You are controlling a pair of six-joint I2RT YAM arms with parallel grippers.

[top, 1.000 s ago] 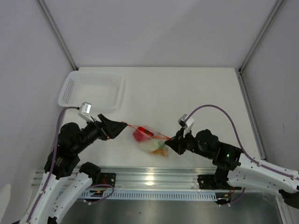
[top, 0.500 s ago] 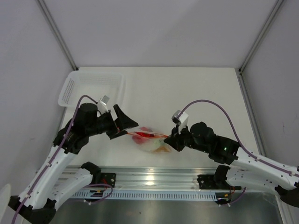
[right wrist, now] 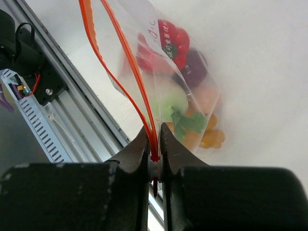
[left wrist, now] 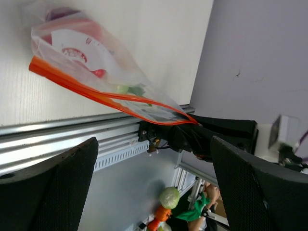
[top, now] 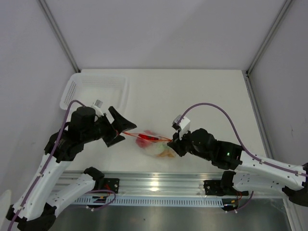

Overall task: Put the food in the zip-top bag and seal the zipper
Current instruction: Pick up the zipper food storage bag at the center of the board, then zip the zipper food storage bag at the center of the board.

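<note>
Zip-top bag [top: 155, 145] sits low centre of the overhead frame, on the white table [top: 202, 96], stretched between the two arms. Food [right wrist: 185, 94] is inside it: red round piece, purple one, white with green leaf, orange-yellow piece lowest, all seen through the crinkly plastic in the right wrist view.

Right gripper [right wrist: 154, 156]: fingers [right wrist: 137, 151] pinched tight on the end of the zipper [right wrist: 126, 79], the orange-red strip running from the clamp point up to the top left of that frame. The two sides of the strip sit apart along most of their length, meeting only at the clamp and at the free end.

Left gripper [top: 126, 130]: fingers spread wide apart, dark pads at lower left and lower right of the left wrist frame, gripping nothing. The bag's near end of the strip [left wrist: 36, 65] lies free at the upper left of that frame.

White slotted basket [top: 96, 91] at upper left of the overhead frame, well apart from the bag.
</note>
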